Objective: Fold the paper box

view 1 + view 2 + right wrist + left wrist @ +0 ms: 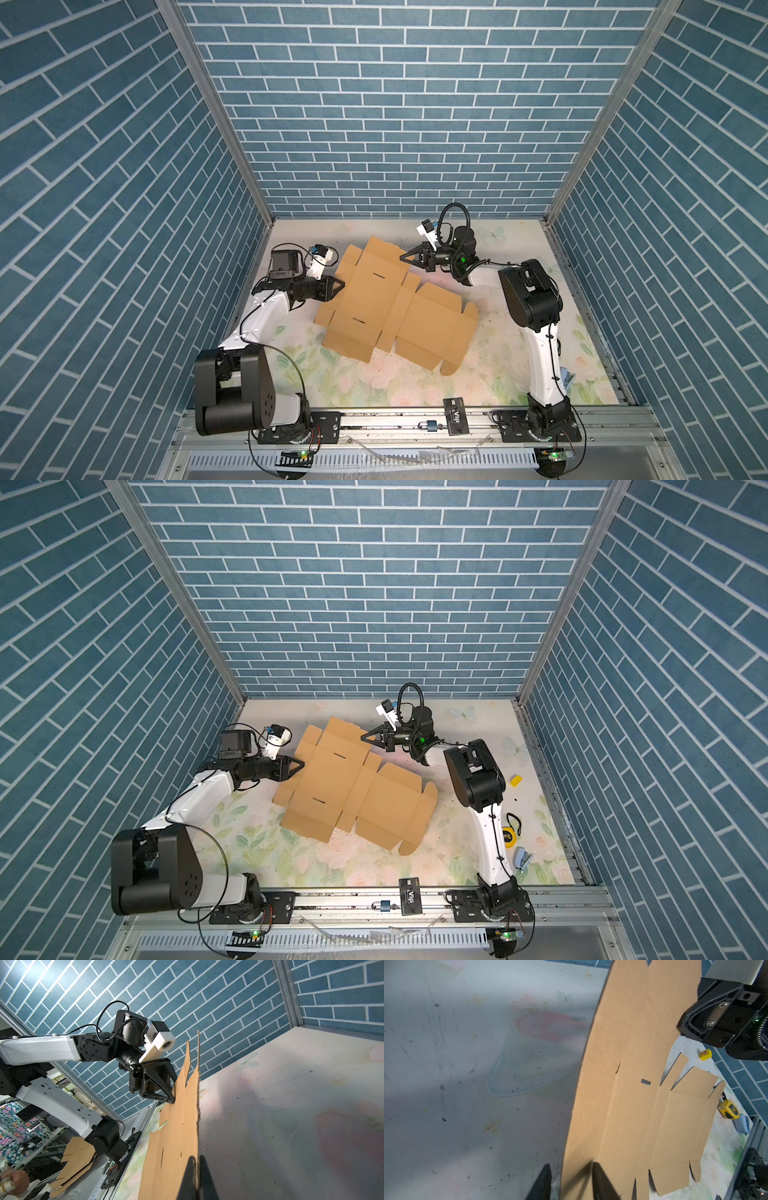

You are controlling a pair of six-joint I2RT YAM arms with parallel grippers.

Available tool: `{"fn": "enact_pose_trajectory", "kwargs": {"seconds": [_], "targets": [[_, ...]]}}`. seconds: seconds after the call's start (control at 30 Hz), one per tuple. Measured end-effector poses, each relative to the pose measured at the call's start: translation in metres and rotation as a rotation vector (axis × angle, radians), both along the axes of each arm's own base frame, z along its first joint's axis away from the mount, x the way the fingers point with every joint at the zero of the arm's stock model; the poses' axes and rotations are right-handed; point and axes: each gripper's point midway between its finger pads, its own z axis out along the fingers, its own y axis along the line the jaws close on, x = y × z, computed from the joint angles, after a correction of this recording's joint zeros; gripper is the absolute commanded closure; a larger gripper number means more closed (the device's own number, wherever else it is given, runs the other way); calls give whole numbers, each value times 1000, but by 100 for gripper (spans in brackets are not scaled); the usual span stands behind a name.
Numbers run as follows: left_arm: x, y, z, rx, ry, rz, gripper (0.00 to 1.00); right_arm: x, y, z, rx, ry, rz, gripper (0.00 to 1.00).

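The paper box [395, 307] [353, 787] is a flat tan die-cut cardboard sheet lying unfolded on the floral table, its far end raised a little. My right gripper [402, 258] [362, 737] is shut on the sheet's far right edge; in the right wrist view both fingers [190, 1178] pinch the corrugated edge of the paper box [172, 1136]. My left gripper [343, 284] [302, 764] stands at the sheet's far left edge. Its jaws [572, 1180] straddle the edge of the paper box [643, 1095], one finger on the cardboard's face, the other apart from it with a narrow gap.
A yellow block [515, 780], a yellow tape measure [509, 836] and a blue stapler [523, 858] lie at the right behind the right arm. A black card [456, 415] and a padlock [428, 425] rest on the front rail. Blue brick walls enclose three sides.
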Motion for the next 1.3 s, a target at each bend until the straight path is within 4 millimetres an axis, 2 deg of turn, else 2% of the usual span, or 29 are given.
{"fn": "enact_pose_trajectory", "kwargs": {"seconds": [0.13, 0.2, 0.23, 0.37, 0.5, 0.7, 0.83, 0.97, 1.13, 1.3], "targets": [[0, -3, 2, -11, -8, -14, 96, 2, 0, 0, 0, 2, -11, 99], [-1, -5, 2, -11, -6, -22, 99, 3, 0, -2, -2, 6, -19, 92], [-2, -5, 2, -11, -6, -25, 99, 3, -1, -4, -4, 10, -24, 89], [-2, -3, -2, 8, 2, -22, 99, 7, -8, -13, -12, 33, -67, 61], [1, 4, 1, 54, 8, -1, 98, 14, -28, -18, -16, 55, -173, 48], [15, 21, 4, 161, 2, 59, 98, 30, -59, -19, -78, 73, -390, 46], [19, 27, 6, 198, 8, 79, 98, 32, -64, -13, -172, 56, -476, 47], [20, 30, 9, 238, 20, 72, 98, 26, -54, -14, -269, 28, -489, 47], [24, 34, 18, 296, -6, 61, 99, 11, -31, -28, -370, 11, -439, 47], [21, 32, 17, 321, 2, 42, 97, 13, -3, -33, -418, 2, -410, 47]]}}
